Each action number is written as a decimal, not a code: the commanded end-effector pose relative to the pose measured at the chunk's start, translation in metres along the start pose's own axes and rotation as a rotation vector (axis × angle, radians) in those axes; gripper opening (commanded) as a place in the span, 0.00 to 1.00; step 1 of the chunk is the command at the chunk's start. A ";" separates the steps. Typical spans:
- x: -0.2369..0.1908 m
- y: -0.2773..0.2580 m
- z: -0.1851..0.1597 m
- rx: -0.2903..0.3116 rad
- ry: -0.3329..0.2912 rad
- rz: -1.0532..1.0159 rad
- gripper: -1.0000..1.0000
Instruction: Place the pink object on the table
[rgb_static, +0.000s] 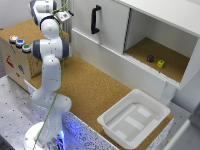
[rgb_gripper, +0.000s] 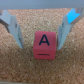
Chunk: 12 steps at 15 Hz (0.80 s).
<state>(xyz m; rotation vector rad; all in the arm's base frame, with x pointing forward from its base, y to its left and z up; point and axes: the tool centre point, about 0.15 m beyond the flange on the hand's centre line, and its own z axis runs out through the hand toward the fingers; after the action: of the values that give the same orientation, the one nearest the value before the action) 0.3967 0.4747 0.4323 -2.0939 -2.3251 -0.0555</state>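
The pink object (rgb_gripper: 44, 45) is a small reddish-pink cube with a dark letter A on its facing side. It rests on brown speckled cork (rgb_gripper: 20, 62) in the wrist view. My gripper (rgb_gripper: 39, 27) stands open around it. One finger (rgb_gripper: 12, 27) is well clear of the cube, and the other finger (rgb_gripper: 65, 27) is close beside it. In the exterior view my gripper (rgb_static: 63, 16) is high at the back left, above the far end of the table (rgb_static: 90, 85). The cube is hidden there.
A white plastic bin (rgb_static: 134, 118) sits on the table at the exterior view's right. A white cabinet (rgb_static: 105, 30) with a black handle (rgb_static: 95, 19) holds a maroon piece (rgb_static: 150, 58) and a yellow-green cube (rgb_static: 160, 63). A cork-topped box with buttons (rgb_static: 17, 42) stands at the left.
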 end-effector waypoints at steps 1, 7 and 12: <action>-0.006 0.002 -0.014 0.063 -0.020 0.070 0.00; -0.063 -0.023 -0.047 0.000 0.079 0.296 0.00; -0.174 -0.054 -0.034 -0.035 0.084 0.634 0.00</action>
<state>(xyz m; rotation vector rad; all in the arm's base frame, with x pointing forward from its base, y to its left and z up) 0.3909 0.4022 0.4766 -2.5665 -1.8946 0.0465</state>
